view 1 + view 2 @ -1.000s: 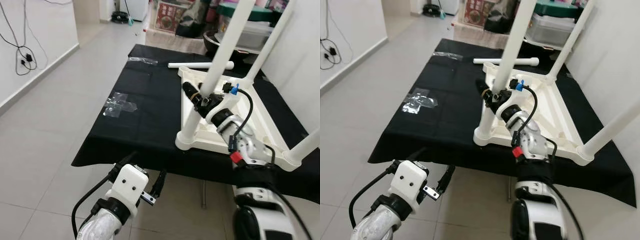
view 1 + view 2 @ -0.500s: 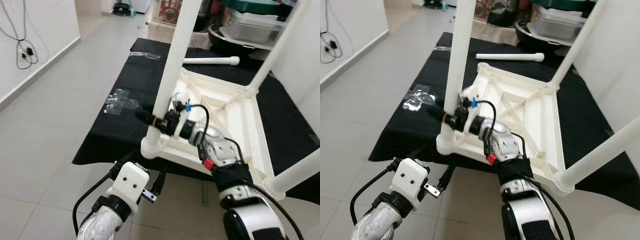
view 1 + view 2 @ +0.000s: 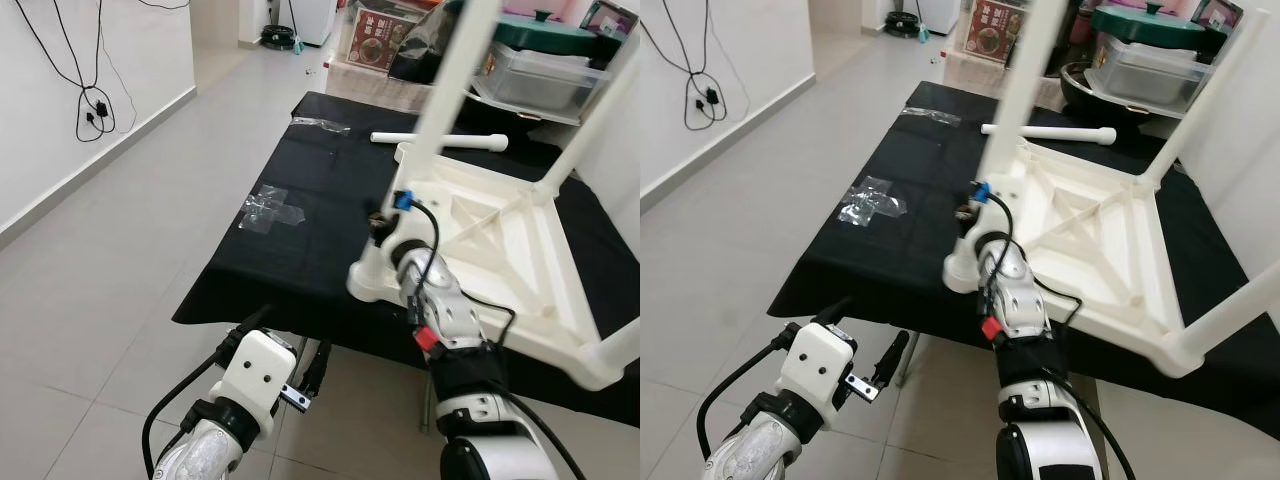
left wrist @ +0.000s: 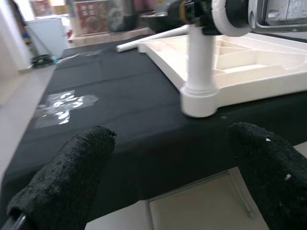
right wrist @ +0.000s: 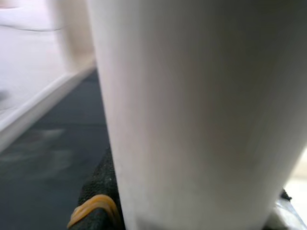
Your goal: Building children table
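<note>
Clamping the white leg (image 3: 447, 95), the right gripper (image 3: 385, 218) twists it on the upturned table (image 3: 500, 240). Left gripper (image 4: 168, 158) hangs open. Twisting could tip it off the surface (image 3: 300, 225).

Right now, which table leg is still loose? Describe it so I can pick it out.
On the black-covered table, look past the upturned white children's table to its far edge. The loose leg is the white tube lying flat on the cloth there, while the other legs stand upright in their corner sockets.

grey tiled floor (image 3: 90, 300), white wall (image 3: 50, 150) with black cables (image 3: 92, 105) hanging, black-clothed bench (image 3: 300, 230), lidded storage tubs (image 3: 540, 70) behind
</note>
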